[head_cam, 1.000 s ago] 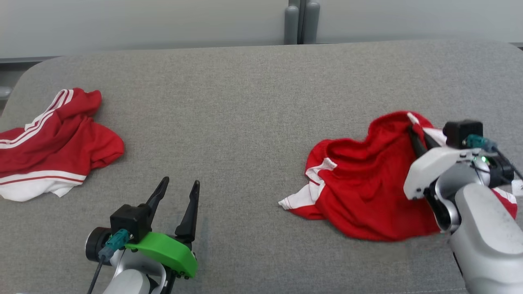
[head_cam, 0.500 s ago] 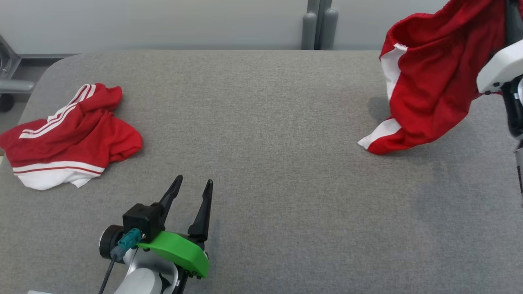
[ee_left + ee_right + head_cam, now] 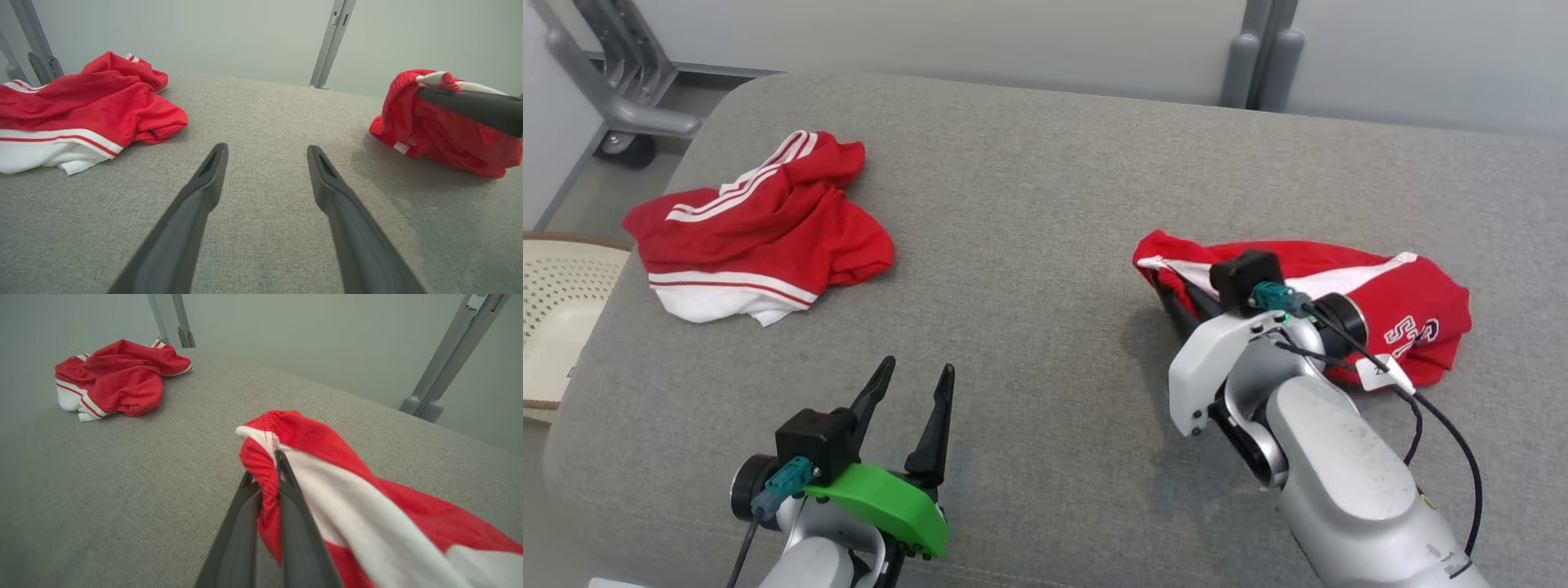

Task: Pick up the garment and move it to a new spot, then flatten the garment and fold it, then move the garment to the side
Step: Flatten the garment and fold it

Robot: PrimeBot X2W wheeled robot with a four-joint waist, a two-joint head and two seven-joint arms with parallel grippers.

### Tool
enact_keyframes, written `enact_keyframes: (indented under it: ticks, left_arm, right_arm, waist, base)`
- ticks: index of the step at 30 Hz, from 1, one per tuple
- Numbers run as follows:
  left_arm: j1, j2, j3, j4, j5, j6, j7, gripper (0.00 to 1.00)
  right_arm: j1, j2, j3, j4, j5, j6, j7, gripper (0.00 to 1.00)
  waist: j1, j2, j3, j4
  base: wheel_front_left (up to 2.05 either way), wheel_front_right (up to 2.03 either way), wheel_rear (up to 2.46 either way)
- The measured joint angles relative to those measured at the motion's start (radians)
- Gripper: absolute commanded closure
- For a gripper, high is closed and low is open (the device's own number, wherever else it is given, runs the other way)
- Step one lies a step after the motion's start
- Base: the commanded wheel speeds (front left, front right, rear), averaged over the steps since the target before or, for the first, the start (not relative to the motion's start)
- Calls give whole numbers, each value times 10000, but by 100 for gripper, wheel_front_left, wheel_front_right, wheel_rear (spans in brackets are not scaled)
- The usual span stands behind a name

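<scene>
The garment (image 3: 1409, 290) is red with white stripes and white lettering, and lies stretched out on the right of the grey padded table (image 3: 1029, 204). My right gripper (image 3: 1170, 290) is shut on its left end, which it holds a little above the surface. The right wrist view shows the red hem (image 3: 265, 465) pinched between the two fingers of the right gripper (image 3: 266, 475). In the left wrist view the garment (image 3: 441, 134) bunches at the right, with one right finger (image 3: 470, 107) across it. My left gripper (image 3: 915, 377) (image 3: 265, 149) is open and empty near the front edge.
A second red and white garment (image 3: 760, 229) (image 3: 81, 102) (image 3: 118, 379) lies crumpled at the table's far left. A cream perforated basket (image 3: 556, 286) stands beside the left edge. A metal frame on a wheel (image 3: 621, 106) and grey posts (image 3: 1258, 65) stand behind.
The head camera has turned. My right gripper raised the garment off the table, then brought it down further left, trailing to the right. The left gripper stayed open and moved slightly.
</scene>
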Motion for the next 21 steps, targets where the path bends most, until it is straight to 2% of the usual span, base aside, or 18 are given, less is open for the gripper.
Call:
enact_keyframes:
  ticks: [2,9,13,16,17,18,19,20,21]
  left_arm:
    - [-16,2,2,42,0,-2,0,0]
    - [-32,13,54,165,0,-88,-73,0]
    - [-32,21,73,207,0,-88,-75,0]
    - [-29,50,153,267,-2,-88,-75,0]
    - [-28,67,171,282,-4,-88,-75,0]
    - [-28,82,180,293,-10,-88,-75,0]
    - [-25,88,192,301,-17,-88,-75,0]
    - [-20,94,219,303,-19,-88,-77,0]
    - [-14,107,270,301,-35,-88,-77,0]
  right_arm:
    - [92,167,261,142,-12,-86,-203,100]
    - [219,-236,863,662,-36,-389,-604,100]
    - [218,-305,1484,894,-73,-362,-683,100]
    - [219,-339,2033,966,109,-180,-700,100]
    - [221,-351,2238,936,324,-165,-709,91]
    - [222,-359,2408,901,587,-123,-709,67]
    - [222,-362,2581,876,727,-105,-713,52]
    - [222,-362,2731,836,819,-104,-715,5]
    - [221,-364,2871,784,963,-79,-717,0]
  waist:
    - [0,0,-11,211]
    - [0,0,-135,864]
    - [0,0,-230,1138]
    - [0,0,-294,1268]
    - [0,0,-312,1290]
    - [0,0,-322,1307]
    - [0,0,-325,1316]
    - [0,0,-320,1313]
    - [0,0,-309,1297]
  base:
    - [0,0,0]
    - [0,0,0]
    - [0,0,0]
    - [0,0,0]
    - [0,0,0]
    - [0,0,0]
    - [0,0,0]
    - [0,0,0]
    - [0,0,0]
